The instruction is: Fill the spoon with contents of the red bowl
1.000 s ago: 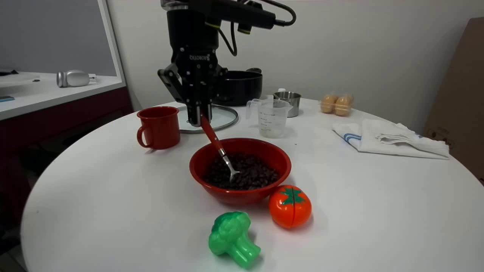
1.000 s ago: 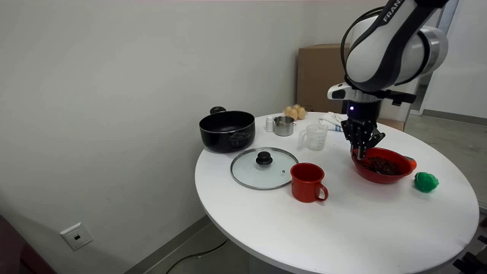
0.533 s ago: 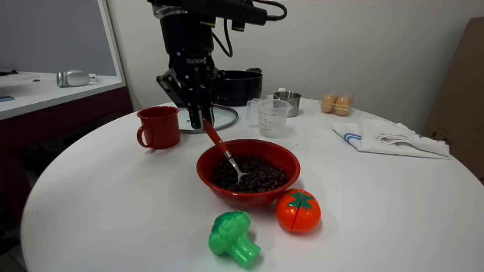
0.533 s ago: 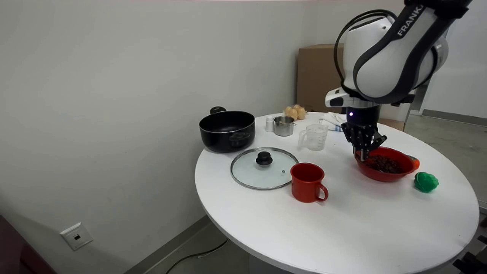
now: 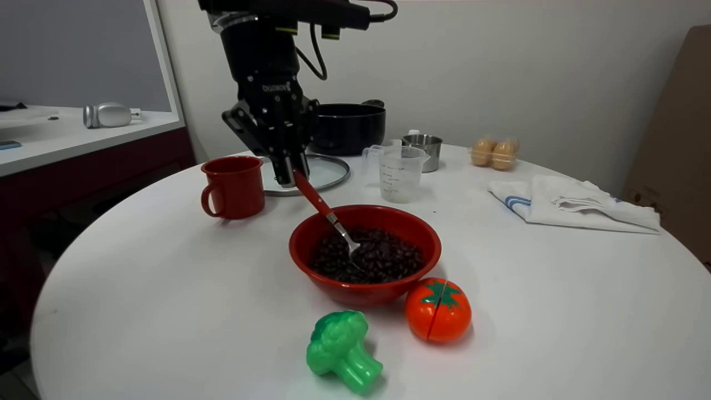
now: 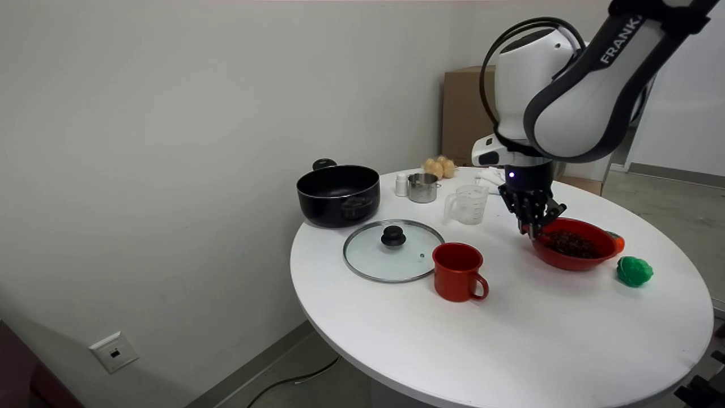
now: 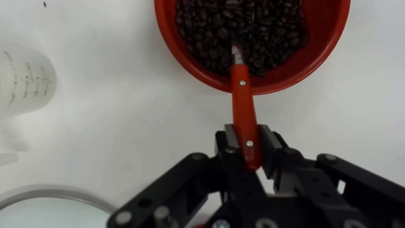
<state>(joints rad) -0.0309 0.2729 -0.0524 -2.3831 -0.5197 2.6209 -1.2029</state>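
I've got the pincer (image 7: 250,136) clamped on the spoon (image 7: 243,96), spoon head down among dark beans (image 5: 390,258) in the red bowl (image 5: 361,293), tomato (image 5: 439,311) just beside, right.

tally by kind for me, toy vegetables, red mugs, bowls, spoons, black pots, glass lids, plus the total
Toy vegetables: 2, the broccoli and the tomato
Red mug: 1
Red bowl: 1
Red-handled spoon: 1
Black pot: 1
Glass lid: 1
Total: 7
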